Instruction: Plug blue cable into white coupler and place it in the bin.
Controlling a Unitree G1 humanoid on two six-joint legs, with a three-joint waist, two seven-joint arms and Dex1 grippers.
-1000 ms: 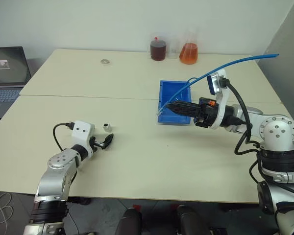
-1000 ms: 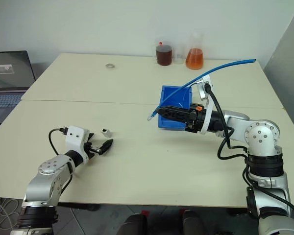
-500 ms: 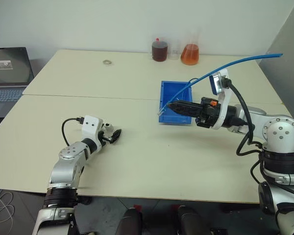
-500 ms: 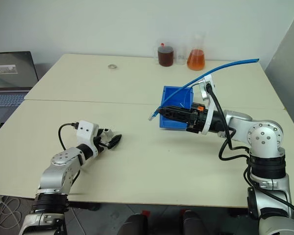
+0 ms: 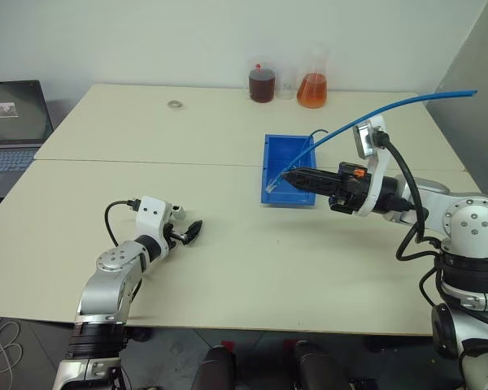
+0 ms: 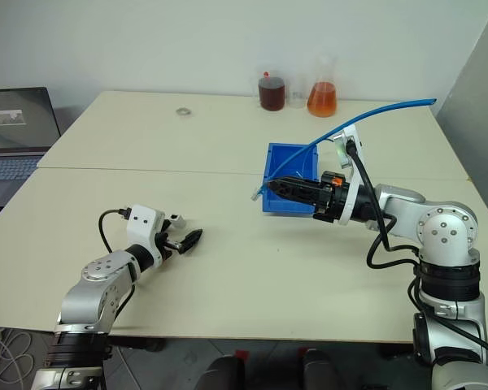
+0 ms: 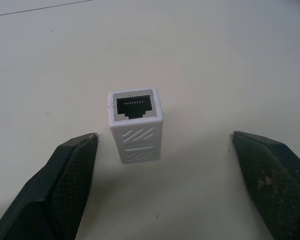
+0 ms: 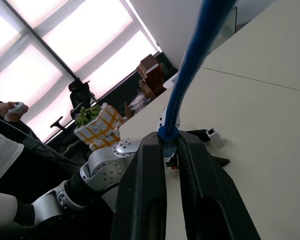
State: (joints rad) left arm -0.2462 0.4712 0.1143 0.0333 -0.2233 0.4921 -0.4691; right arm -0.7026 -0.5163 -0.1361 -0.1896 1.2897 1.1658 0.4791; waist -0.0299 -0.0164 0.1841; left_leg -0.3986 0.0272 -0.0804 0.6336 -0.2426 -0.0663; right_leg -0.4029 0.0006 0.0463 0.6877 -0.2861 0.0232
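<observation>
Your left tool (image 7: 165, 185) straddles the white coupler (image 7: 135, 125) on the counter (image 5: 244, 244), fingers apart for the grab. Your right tool (image 5: 286, 175) is clamped on the blue cable (image 5: 390, 106), plug forward for insertion.

no legible text anywhere
</observation>
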